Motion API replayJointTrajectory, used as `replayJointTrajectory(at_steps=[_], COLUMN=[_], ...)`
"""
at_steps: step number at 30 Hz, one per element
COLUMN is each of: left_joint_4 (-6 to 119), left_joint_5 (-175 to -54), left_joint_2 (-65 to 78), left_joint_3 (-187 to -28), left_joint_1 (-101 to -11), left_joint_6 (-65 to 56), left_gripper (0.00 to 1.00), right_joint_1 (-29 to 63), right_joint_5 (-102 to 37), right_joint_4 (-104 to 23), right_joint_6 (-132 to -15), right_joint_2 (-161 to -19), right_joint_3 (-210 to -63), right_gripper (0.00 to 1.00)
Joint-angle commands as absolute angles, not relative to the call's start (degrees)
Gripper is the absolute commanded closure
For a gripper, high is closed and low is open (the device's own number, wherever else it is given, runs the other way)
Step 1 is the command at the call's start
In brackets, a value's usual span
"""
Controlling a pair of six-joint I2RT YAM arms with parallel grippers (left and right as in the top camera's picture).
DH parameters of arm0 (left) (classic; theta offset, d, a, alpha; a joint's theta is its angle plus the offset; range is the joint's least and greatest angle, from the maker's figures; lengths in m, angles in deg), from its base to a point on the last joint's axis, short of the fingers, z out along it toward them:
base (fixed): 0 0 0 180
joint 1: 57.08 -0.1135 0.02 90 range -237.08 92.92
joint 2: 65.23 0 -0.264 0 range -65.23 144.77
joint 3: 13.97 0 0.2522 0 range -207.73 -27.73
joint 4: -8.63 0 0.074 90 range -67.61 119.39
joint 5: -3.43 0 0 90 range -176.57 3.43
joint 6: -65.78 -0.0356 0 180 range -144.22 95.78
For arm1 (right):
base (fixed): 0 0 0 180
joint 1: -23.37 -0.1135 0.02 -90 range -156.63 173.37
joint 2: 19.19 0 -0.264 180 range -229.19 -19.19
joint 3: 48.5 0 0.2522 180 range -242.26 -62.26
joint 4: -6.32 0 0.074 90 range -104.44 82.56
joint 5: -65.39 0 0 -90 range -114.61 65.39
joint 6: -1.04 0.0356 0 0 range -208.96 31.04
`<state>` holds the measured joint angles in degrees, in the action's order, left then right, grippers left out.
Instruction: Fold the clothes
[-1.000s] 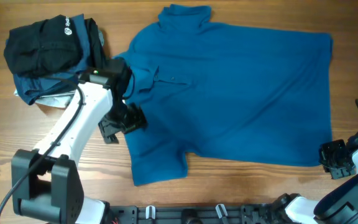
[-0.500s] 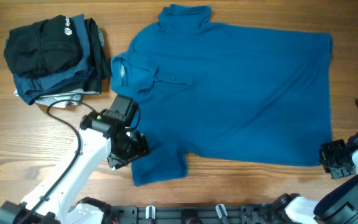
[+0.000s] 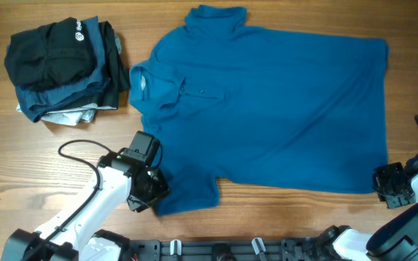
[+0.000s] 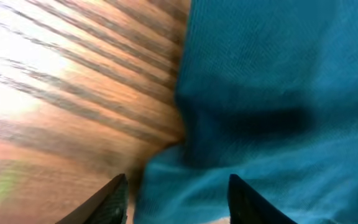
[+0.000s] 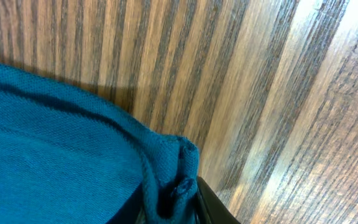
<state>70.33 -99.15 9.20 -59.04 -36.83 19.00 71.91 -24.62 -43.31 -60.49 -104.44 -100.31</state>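
The blue polo shirt (image 3: 281, 109) lies spread flat on the wooden table, collar (image 3: 142, 78) to the left and hem to the right. At the outer edge of its near sleeve (image 3: 187, 192) my left gripper (image 3: 148, 194) stands low. In the left wrist view this gripper (image 4: 177, 182) has its jaws apart astride the sleeve's edge, blue cloth (image 4: 278, 93) between them, unpinched. My right gripper (image 3: 392, 185) sits at the hem's near right corner. In the right wrist view it (image 5: 169, 200) is slightly open around a bunched corner of the shirt (image 5: 55, 155).
A pile of dark folded garments (image 3: 60, 65), the top one black with a small white logo, lies at the far left. A black cable (image 3: 75, 145) loops off the left arm. A black rail (image 3: 231, 250) runs along the front edge.
My left arm has pulled back from beside the collar toward the front edge, down to the near sleeve, and its jaws have narrowed. The right gripper has stayed put on the hem corner.
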Motion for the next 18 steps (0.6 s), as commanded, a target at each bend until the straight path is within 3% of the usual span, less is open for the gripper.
replayJointTrajectory(at_steps=[1, 5, 7, 8, 9, 18], left_joint_4=[70.11, 70.57, 70.55, 70.55, 70.55, 76.47], left_joint_5=[-100.70, -100.92, -101.05, -101.44, -101.83, -106.88], left_joint_2=[9.07, 10.56, 11.83, 12.55, 13.16, 13.42], left_joint_3=[-57.71, -57.67, -57.67, -57.67, -57.67, -65.10], left_joint_1=[-36.56, -36.56, -36.56, -36.56, -36.56, -36.56], left_joint_6=[20.01, 21.91, 21.93, 21.93, 21.91, 13.49], left_gripper=[0.48, 0.49, 0.66, 0.81, 0.96, 0.96], right_joint_1=[71.99, 71.99, 71.99, 71.97, 71.99, 71.99], right_joint_5=[-23.46, -23.46, -23.44, -23.46, -23.46, -22.98], right_joint_4=[-43.03, -43.03, -43.05, -43.03, -43.05, -50.27], right_joint_6=[-60.32, -60.32, -60.34, -60.32, -60.32, -60.47], right_joint_2=[-106.00, -106.00, -106.00, -106.00, -106.00, -105.25], right_joint_3=[-98.29, -98.29, -98.29, -98.29, -98.29, -104.76], right_gripper=[0.79, 0.79, 0.82, 0.84, 0.94, 0.96])
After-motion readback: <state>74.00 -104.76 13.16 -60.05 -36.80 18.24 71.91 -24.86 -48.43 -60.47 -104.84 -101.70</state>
